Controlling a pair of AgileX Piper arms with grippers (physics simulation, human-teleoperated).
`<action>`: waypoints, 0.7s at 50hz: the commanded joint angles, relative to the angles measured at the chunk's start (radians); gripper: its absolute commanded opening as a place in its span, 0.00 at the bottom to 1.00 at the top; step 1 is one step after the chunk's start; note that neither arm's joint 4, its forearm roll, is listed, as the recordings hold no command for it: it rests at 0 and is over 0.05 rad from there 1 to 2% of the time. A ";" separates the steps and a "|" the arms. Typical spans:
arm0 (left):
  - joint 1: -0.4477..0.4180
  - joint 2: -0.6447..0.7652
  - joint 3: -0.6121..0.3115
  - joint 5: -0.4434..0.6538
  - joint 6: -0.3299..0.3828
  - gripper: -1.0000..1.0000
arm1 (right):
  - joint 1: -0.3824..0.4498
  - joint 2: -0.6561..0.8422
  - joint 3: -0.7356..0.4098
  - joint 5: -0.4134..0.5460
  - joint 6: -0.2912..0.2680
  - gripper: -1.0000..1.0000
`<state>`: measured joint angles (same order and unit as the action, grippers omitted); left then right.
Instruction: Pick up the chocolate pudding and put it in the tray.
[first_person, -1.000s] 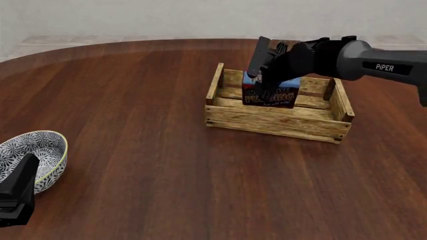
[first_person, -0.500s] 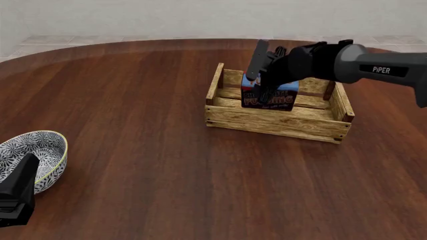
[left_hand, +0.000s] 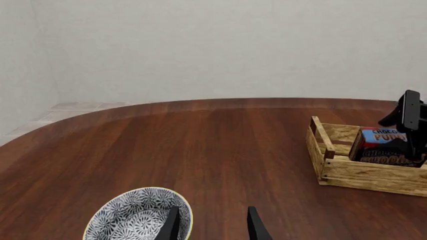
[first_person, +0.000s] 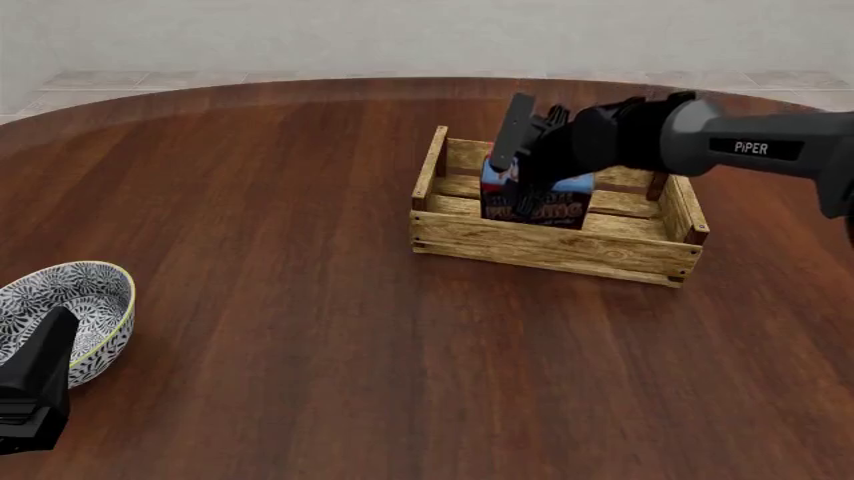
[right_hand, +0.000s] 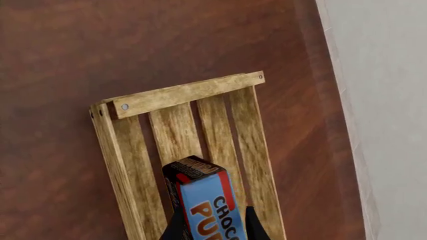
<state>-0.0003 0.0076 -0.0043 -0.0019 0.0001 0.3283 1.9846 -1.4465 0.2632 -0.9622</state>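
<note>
The chocolate pudding (first_person: 538, 203), a small carton with a blue top and a dark brown lower part, is inside the tray (first_person: 550, 252), a light wooden slat crate at the right back of the table. My right gripper (first_person: 523, 168) is shut on the carton from above. In the right wrist view the carton (right_hand: 203, 197) sits between the fingertips (right_hand: 175, 229) over the crate's slats (right_hand: 175, 131). Whether it rests on the floor I cannot tell. My left gripper (left_hand: 212, 227) is open and empty beside the bowl; it also shows in the front view (first_person: 34, 385).
A black-and-white patterned bowl (first_person: 74, 310) stands at the front left, right by my left gripper; it also shows in the left wrist view (left_hand: 133, 217). In that view the crate (left_hand: 353, 172) with the carton (left_hand: 381, 145) is far off. The table's curved edge runs along the back.
My right gripper has lowered the pudding deeper into the crate and shifted slightly left. The left arm and the bowl have not moved.
</note>
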 joint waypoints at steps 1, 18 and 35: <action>0.000 0.000 0.000 0.000 0.000 1.00 | 0.001 0.003 0.007 -0.010 0.027 0.00; 0.000 0.000 0.000 0.000 0.000 1.00 | 0.006 0.013 0.010 -0.020 0.038 0.00; 0.000 0.000 0.000 0.000 0.000 1.00 | 0.004 0.019 0.017 -0.024 0.043 0.00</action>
<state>-0.0003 0.0076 -0.0043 -0.0019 0.0000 0.3304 1.9938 -1.4368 0.2419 -0.9407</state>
